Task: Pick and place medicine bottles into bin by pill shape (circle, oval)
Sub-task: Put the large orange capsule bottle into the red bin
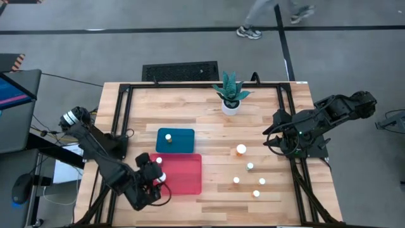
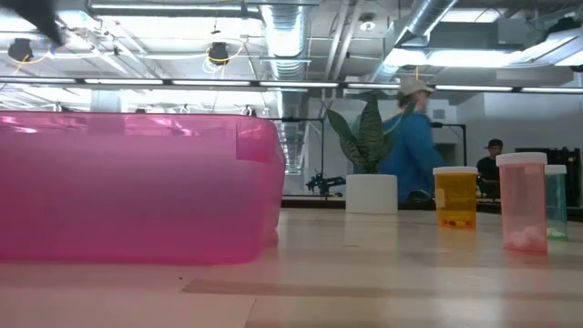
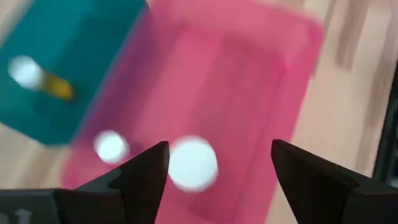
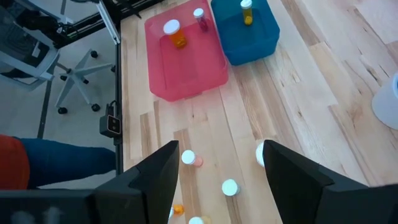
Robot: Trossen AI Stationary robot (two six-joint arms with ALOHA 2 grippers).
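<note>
Two medicine bottles with white caps (image 3: 193,163) (image 3: 112,147) stand inside the pink bin (image 1: 183,174), near its left end. A third bottle (image 1: 168,137) is in the teal bin (image 1: 180,142) behind it. Several more bottles (image 1: 241,150) (image 1: 250,166) (image 1: 256,194) stand on the wood to the right. My left gripper (image 3: 217,165) hangs open above the pink bin's left end (image 1: 155,179), with nothing between its fingers. My right gripper (image 4: 221,168) waits open, high over the table's right side (image 1: 276,136).
A white pot with a green plant (image 1: 231,96) stands at the table's far middle. Black frame rails (image 1: 123,114) run along the table's left and right sides. In the low view a person in blue (image 2: 410,150) passes behind the table. Bare wood lies between the bins and the loose bottles.
</note>
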